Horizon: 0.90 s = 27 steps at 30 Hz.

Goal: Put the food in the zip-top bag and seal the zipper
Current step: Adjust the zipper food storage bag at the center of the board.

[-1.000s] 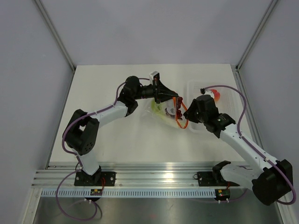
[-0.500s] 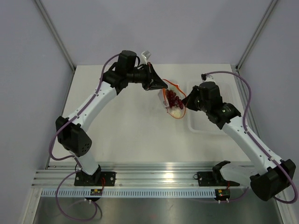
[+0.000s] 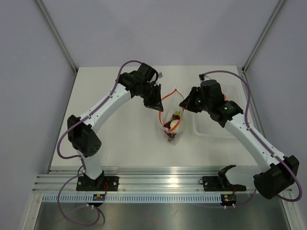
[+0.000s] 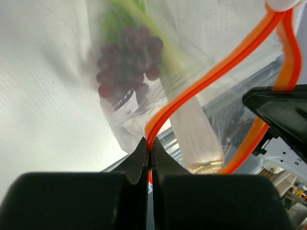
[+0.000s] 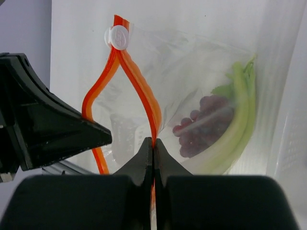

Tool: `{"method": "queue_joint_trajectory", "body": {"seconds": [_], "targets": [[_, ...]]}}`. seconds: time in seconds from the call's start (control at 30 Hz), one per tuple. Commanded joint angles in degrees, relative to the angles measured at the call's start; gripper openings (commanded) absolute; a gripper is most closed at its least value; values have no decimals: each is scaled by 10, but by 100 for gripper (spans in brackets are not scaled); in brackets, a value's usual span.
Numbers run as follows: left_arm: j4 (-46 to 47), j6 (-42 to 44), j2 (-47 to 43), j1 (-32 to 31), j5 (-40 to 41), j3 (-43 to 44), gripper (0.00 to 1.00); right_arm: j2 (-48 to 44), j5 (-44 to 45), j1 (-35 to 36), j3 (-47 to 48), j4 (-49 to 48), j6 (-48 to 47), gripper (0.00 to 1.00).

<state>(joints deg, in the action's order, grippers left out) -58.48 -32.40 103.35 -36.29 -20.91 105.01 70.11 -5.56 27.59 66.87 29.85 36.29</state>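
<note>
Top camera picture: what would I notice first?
The clear zip-top bag, held between the left hand and the right hand near the middle of the table. Each hand pinches the bright orange zipper, so the mouth gapes open. Inside are dark red grapes and pale-green stalks.

The clear zip-top bag [image 3: 172, 125] hangs mouth-up over the middle of the tabletop, tapering to a point below. Its orange-red zipper [image 5: 144, 91] gapes open in a loop, with a white slider [image 5: 117, 37] at one end, and each track is pinched by the left gripper [image 4: 149, 146] or the right gripper [image 5: 153, 143]. Inside, dark red grapes [image 4: 127, 60] lie against pale-green stalks [image 5: 240, 120].
</note>
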Motion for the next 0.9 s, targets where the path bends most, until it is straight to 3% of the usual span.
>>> {"method": "queue_joint_trajectory", "body": {"seconds": [0.0, 0.23, 0.27, 0.33, 0.4, 0.47, 0.5, 0.63, 0.87], "targets": [[-11, 33, -17, -10, 20, 50, 0, 22, -17, 4, 50, -13, 1, 0], [3, 27, -45, -10, 6, 46, 0, 54, -24, 4, 40, -19, 2, 1], [4, 26, -42, -10, 9, 45, 0, 55, -19, 4, 44, -9, 1, 19], [5, 26, -37, -10, 8, 42, 0, 46, 3, 4, 47, -4, -7, 42], [10, 25, -32, -10, 3, 34, 0, 27, 46, 4, 55, 15, -19, 56], [22, 23, -32, -9, -4, 27, 0, 11, 78, 4, 74, 47, -31, 64], [30, 21, -34, -9, -9, 20, 0, 5, 107, 4, 85, 66, -42, 74], [40, 15, -30, -5, -26, 18, 0, -24, 179, -2, 95, 88, -63, 87], [64, -10, -28, -4, -43, 11, 0, -24, 250, -109, 67, 116, -52, 94]]}}
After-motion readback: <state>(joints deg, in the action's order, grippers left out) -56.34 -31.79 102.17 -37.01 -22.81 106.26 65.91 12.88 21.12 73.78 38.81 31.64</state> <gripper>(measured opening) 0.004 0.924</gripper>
